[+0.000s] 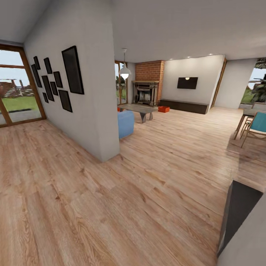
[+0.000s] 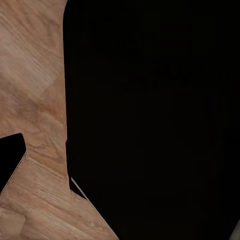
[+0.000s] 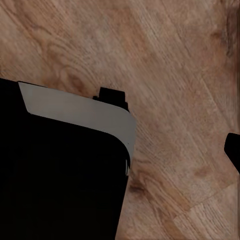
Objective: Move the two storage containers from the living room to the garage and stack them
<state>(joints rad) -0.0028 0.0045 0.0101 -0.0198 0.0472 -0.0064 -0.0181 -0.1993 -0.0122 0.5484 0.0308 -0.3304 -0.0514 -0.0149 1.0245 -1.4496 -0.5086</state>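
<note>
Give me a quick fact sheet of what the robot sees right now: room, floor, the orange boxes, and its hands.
Room: living room, brick fireplace at far end
Floor: light wood planks
Orange container: on the floor by the coffee table, far off
Second container: orange edge behind blue sofa
Grippers: open or shut, cannot tell
Stage: nothing picked up yet

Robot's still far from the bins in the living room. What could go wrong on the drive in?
1. The grey wall corner stands left of the straight line toward the orange-red storage container; cutting it close may clip the base.
2. The blue sofa and grey coffee table stand left of the open way in, so veering left may bump them.
3. A second orange-red patch is mostly hidden behind the sofa.
</note>
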